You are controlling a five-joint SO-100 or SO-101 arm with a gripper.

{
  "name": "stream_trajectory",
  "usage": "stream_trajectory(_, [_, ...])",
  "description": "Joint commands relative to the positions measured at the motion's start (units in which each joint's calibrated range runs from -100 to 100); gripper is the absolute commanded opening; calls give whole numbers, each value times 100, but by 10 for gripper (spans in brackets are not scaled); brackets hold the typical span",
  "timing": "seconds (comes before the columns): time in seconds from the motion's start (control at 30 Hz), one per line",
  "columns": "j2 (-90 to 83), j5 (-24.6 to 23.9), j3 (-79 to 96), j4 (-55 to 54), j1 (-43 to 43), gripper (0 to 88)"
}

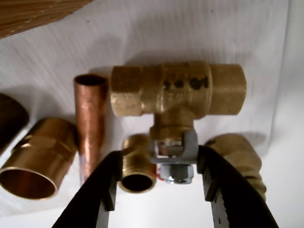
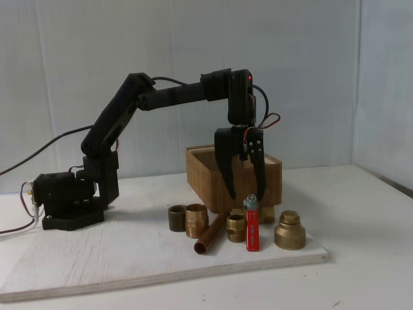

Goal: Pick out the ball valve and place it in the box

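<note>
ball valve: on the tabletop, near side of the box, under the jaws
feel: heavy, hard, smooth metal
hold: across the nut end
jaws: part open, holding nothing

In the wrist view the box is just a corner cut off at the top left, and the valve's red handle is mostly hidden under its nut. In the fixed view, the valve body sits behind other fittings.
</note>
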Motion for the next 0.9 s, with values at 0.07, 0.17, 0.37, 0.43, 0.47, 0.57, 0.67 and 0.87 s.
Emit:
stream_trajectory(0.07, [88, -7, -104, -491, 93, 161])
stream_trajectory(0.17, [207, 9, -104, -560, 93, 161])
stream_trajectory(0.37, [283, -2, -95, -474, 56, 161])
stream_trajectory(0.43, [283, -2, -95, -474, 56, 161])
stream_trajectory(0.47, [275, -2, -95, -474, 63, 160])
stream_trajectory(0.57, [249, -2, -95, -474, 63, 151])
stream_trajectory(0.67, [249, -2, -95, -474, 63, 135])
stream_trajectory(0.87, [275, -2, -95, -474, 56, 34])
